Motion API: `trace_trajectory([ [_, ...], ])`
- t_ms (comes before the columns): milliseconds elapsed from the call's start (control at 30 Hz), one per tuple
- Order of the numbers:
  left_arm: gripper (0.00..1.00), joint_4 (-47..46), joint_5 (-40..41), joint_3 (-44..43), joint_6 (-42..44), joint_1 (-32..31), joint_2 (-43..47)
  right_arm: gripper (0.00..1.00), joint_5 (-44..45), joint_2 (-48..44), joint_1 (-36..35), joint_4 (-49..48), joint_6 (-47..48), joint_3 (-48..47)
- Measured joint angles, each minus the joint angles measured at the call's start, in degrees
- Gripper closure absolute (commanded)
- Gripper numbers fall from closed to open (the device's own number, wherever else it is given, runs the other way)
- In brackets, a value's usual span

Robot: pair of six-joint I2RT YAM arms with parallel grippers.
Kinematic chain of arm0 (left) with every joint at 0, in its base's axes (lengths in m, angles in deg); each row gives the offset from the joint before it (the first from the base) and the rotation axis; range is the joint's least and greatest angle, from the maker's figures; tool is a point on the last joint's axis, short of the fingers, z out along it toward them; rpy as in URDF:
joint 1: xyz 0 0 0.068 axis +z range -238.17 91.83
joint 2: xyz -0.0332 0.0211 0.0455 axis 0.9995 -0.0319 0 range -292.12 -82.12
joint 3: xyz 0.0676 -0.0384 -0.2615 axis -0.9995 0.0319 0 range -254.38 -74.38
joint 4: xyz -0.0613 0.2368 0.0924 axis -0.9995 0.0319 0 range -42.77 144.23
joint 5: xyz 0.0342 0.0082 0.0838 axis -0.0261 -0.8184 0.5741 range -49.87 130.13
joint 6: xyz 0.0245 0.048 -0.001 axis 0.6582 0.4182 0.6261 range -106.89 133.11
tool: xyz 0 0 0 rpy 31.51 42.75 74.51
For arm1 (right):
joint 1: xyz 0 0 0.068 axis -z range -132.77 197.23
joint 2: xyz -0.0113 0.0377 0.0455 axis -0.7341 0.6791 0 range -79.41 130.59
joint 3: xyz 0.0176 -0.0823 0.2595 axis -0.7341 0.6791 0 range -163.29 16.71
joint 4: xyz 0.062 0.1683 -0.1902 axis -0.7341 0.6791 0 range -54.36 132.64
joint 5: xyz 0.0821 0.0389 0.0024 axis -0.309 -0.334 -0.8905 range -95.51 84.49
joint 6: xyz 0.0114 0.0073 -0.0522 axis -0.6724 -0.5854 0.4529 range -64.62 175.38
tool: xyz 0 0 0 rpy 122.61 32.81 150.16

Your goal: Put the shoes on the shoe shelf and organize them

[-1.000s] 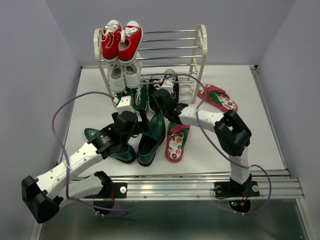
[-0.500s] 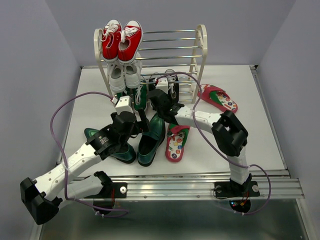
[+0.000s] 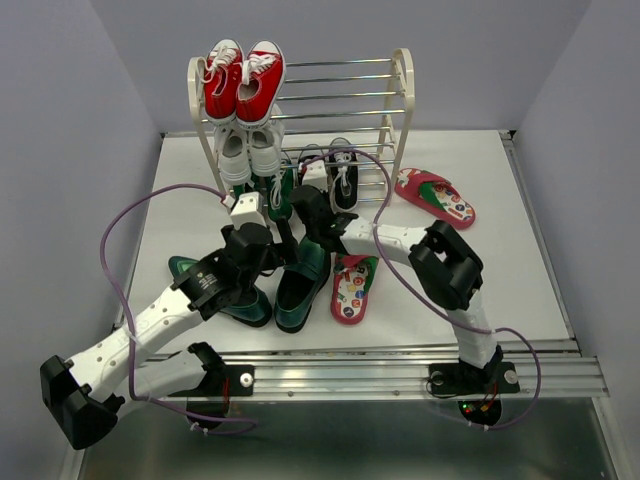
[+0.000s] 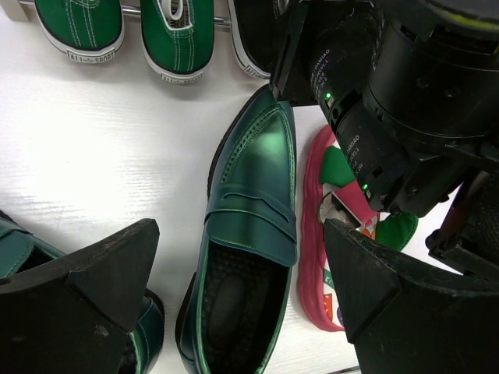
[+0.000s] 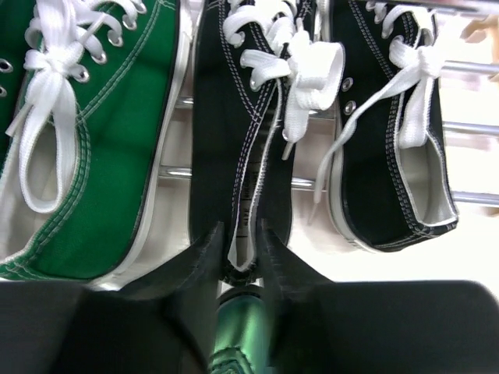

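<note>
The black sneaker [image 5: 242, 117] is light, soft canvas on a stiffer sole; I'd take it by the heel rim, clear of the loose laces. It lies on the bottom tier of the shoe shelf [image 3: 403, 90], left of middle, between a green sneaker [image 5: 93, 140] and its black twin [image 5: 390, 132]. Your right gripper [image 5: 240, 238] has its fingers narrow, pinched on that heel. Your left gripper [image 4: 238, 257] hangs wide open over a glossy green loafer [image 4: 249, 202] near the front edge of the table [image 3: 520, 260]; that one is likely slippery.
</note>
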Motion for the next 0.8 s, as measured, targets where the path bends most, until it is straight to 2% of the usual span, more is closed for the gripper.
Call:
trace_trajectory([
  [33,0.01,0.0,0.0,0.0,0.0,0.0,0.0,0.53,-0.1,0.0,0.0,-0.1,0.0,0.0],
  [67,0.01,0.0,0.0,0.0,0.0,0.0,0.1,0.51,-0.5,0.0,0.0,-0.2,-0.1,0.0],
  [167,0.01,0.3,0.0,0.0,-0.1,0.0,0.1,0.38,-1.8,-0.2,0.0,0.0,-0.7,0.0],
  [200,0.01,0.5,0.0,0.0,-0.2,0.0,0.1,0.27,-2.3,-0.5,0.0,0.1,-0.9,0.1],
  [233,0.01,0.7,0.0,0.0,-0.3,0.0,0.1,0.22,-3.1,-0.9,0.0,0.3,-0.9,0.3],
  [267,0.01,1.1,0.0,0.0,-0.4,0.0,0.2,0.0,-3.7,-1.6,0.0,0.5,-1.5,0.7],
  [567,0.01,3.3,-1.4,0.0,-1.0,0.0,3.6,0.0,-11.3,-14.9,0.0,3.2,-5.5,6.3],
  [800,0.01,4.6,-4.3,0.3,-1.9,0.0,5.3,0.0,-19.9,-28.4,0.0,7.0,-9.8,18.5],
])
